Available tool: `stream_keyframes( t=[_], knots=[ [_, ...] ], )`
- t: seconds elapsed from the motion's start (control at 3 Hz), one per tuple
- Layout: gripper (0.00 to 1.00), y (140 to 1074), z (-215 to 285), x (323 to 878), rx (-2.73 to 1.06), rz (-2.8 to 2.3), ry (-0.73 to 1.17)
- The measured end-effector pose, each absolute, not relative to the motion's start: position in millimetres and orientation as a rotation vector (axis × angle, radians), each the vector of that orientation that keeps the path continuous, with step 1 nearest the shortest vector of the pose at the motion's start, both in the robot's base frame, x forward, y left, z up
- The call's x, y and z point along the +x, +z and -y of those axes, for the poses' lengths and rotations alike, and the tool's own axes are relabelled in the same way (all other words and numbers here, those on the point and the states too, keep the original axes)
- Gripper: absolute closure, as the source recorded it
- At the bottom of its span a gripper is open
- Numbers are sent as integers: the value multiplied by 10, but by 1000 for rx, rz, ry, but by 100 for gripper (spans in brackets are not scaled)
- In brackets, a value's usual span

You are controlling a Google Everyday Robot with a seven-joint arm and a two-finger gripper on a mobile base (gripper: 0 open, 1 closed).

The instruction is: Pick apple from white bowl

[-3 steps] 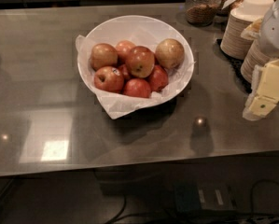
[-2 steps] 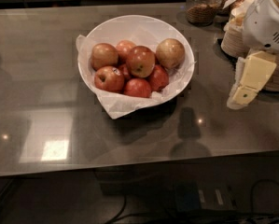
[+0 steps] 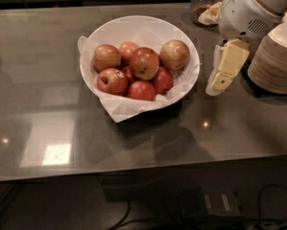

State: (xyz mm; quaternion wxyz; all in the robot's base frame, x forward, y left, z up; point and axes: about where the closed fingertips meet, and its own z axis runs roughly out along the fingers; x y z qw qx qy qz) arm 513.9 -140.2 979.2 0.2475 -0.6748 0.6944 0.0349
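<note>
Centrally, just above mid-frame, the apple (image 3: 175, 54), palest of the heap, lies at the right side of the white bowl (image 3: 109, 30), against the crinkled paper (image 3: 119, 110) lining it. To its left and below, redder apples (image 3: 144, 63) crowd close against it. The bowl stands on a grey counter (image 3: 47, 104). At the bowl's right, the gripper (image 3: 223, 72) hangs above the counter, just beside the rim and apart from the apple, holding nothing; it is open. Farther right is a stack of paper bowls (image 3: 277, 61); at the upper edge, a glass jar (image 3: 203, 1).
</note>
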Motion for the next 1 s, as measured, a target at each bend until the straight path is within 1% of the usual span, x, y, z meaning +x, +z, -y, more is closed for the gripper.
stream_keyframes(
  t=[0.67, 1.0],
  knots=[
    [0, 9821, 1416, 5181, -1806, -1890, 58],
    [0, 9872, 1331, 5354, -1788, -1836, 52]
  ],
)
